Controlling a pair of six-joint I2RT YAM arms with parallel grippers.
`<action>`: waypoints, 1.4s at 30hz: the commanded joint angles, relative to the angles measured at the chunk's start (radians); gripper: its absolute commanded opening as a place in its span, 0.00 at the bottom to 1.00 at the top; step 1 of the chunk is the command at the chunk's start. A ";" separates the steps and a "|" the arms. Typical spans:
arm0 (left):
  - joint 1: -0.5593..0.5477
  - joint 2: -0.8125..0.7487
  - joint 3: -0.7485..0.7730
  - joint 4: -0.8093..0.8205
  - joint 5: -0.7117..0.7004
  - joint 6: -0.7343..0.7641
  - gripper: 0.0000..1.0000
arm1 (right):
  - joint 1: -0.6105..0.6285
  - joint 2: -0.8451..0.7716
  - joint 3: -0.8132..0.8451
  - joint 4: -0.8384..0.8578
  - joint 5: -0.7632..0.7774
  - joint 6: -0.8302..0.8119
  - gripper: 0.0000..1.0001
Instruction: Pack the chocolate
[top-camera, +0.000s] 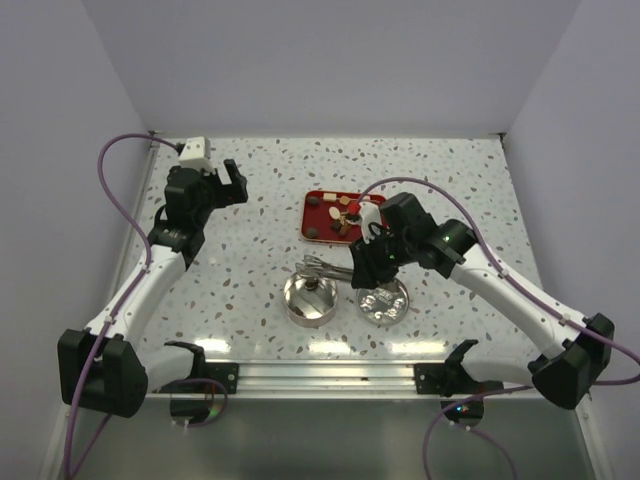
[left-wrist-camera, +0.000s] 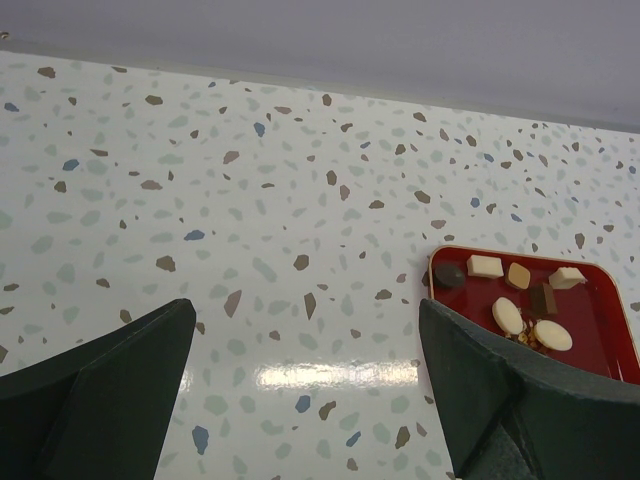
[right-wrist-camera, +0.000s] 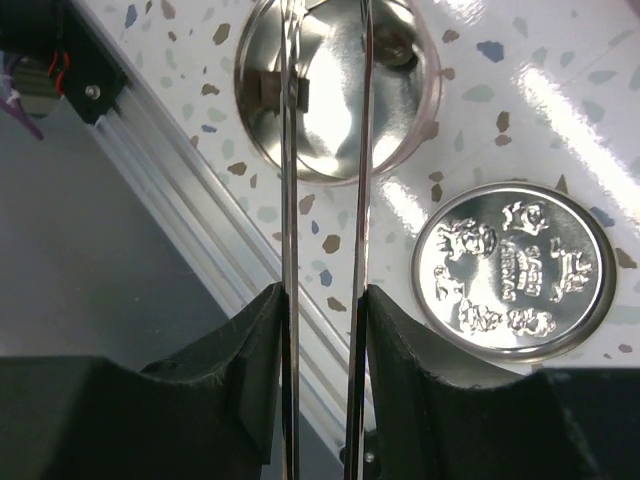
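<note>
Top view shows a speckled bench (top-camera: 250, 260) with plain pale walls around it. A flat red tray (top-camera: 325, 217) with rounded corners sits near the middle. The chocolate (left-wrist-camera: 508, 315) lies on it in small bits: smooth cream ovals, pale squares and dark brown lumps. In front of the tray stands a shiny round tin (top-camera: 300, 305). Its shiny lid (top-camera: 383, 303) lies flat just beside it, not touching, with little raised pictures on top. Two small brown pieces show inside the tin.

The right arm (top-camera: 500, 285) reaches in between the tray and the lid. Its jaws are pinching thin metal tongs (right-wrist-camera: 290, 200), and the two long blades point into the tin. The left arm (top-camera: 150, 270) is well apart on the left side. Its jaws are spread wide over bare bench, holding nothing, with the tray off to their right.
</note>
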 joint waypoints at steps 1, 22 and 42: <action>0.005 0.002 0.016 0.009 0.000 -0.003 1.00 | 0.004 0.057 0.077 0.102 0.083 0.022 0.40; 0.005 0.001 0.018 0.003 -0.011 0.003 1.00 | -0.169 0.384 0.275 0.271 0.140 -0.072 0.38; 0.005 0.019 0.018 0.008 -0.002 -0.001 1.00 | -0.230 0.390 0.196 0.274 0.246 -0.096 0.38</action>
